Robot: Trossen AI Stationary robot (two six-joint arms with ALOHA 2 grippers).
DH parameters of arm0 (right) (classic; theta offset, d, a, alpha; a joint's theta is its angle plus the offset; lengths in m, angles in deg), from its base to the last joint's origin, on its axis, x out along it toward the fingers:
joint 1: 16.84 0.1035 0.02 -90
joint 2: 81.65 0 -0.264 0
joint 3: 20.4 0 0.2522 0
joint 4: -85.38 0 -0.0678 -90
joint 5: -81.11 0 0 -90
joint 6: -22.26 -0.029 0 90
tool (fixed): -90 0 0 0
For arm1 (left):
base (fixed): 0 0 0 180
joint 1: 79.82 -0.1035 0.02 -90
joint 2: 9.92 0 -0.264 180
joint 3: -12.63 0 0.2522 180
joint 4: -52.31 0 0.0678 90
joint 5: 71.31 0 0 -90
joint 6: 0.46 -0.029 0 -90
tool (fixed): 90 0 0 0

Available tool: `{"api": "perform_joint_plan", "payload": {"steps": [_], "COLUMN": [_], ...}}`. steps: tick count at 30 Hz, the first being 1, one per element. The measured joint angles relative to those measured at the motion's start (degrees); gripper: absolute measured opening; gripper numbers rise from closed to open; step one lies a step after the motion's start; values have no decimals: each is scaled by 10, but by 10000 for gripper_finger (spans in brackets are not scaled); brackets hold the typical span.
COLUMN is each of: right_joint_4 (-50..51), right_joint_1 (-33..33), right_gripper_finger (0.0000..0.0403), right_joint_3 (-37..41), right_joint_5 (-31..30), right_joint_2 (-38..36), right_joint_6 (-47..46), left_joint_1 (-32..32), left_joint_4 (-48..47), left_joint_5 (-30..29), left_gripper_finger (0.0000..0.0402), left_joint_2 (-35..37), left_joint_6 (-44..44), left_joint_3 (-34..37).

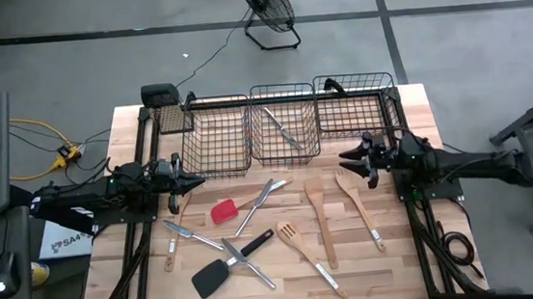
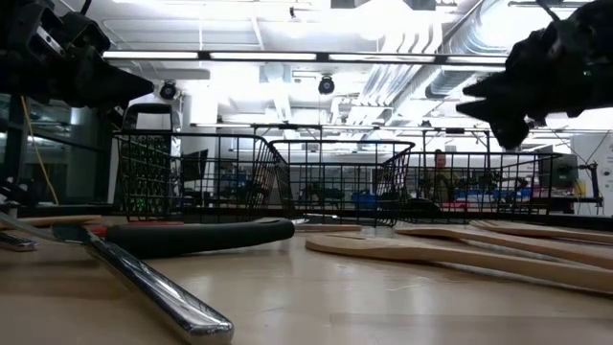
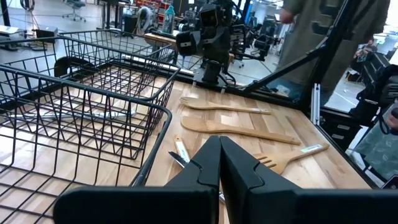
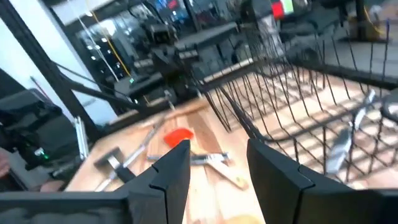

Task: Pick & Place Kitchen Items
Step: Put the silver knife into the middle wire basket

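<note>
Nearest the low camera lies a silver metal handle [image 2: 144,287], running across the wooden table [image 1: 393,264] with the black turner [image 2: 206,235] behind it and pale wooden spoons [image 2: 460,254] to the side. From above we see the kitchen items spread over the front half of the table: the red-headed spatula [image 1: 224,211], the black turner [image 1: 221,272], several pieces of silver cutlery [image 1: 247,258], a wooden slotted turner [image 1: 299,248], and two wooden spoons [image 1: 318,218] toward the right. Three black wire baskets [image 1: 217,134] stand in a row along the far edge; one silver utensil [image 1: 282,129] already lies in the middle basket, while the left and right baskets appear to hold nothing. The left gripper [image 1: 195,183] hangs above the table just in front of the left basket, its fingers [image 3: 205,171] pressed together and clenched on nothing. The right gripper [image 1: 346,156] hovers near the right basket, above the head of the right-hand wooden spoon [image 1: 349,183]; its fingers [image 4: 177,165] stand parted with nothing between them. We judge the task to be at an early stage — one item placed, roughly ten left — and the step in hand to be the approach for a new pick, probably by the right arm. The next move calls for lowering the parted fingers astride a slim handle lying flat on the wood — a shallow grasp that could slip.
</note>
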Motion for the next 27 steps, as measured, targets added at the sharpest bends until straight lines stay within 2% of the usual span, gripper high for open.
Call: {"api": "perform_joint_plan", "payload": {"steps": [11, 20, 27], "right_joint_4": [93, 95, 95], "right_joint_1": [-7, -7, -7], "right_gripper_finger": [151, 151, 151], "right_joint_3": [0, 0, 0], "right_joint_5": [10, -1, 0], "right_joint_2": [-46, -46, -46], "right_joint_6": [16, -2, -28], "left_joint_1": [0, 0, 0], "left_joint_4": [2, -8, -41], "left_joint_5": [-27, -59, -33], "left_gripper_finger": [5, 74, 110], "left_joint_2": [0, -11, -83], "left_joint_6": [43, 53, 20], "left_joint_3": [0, -8, -59]}}
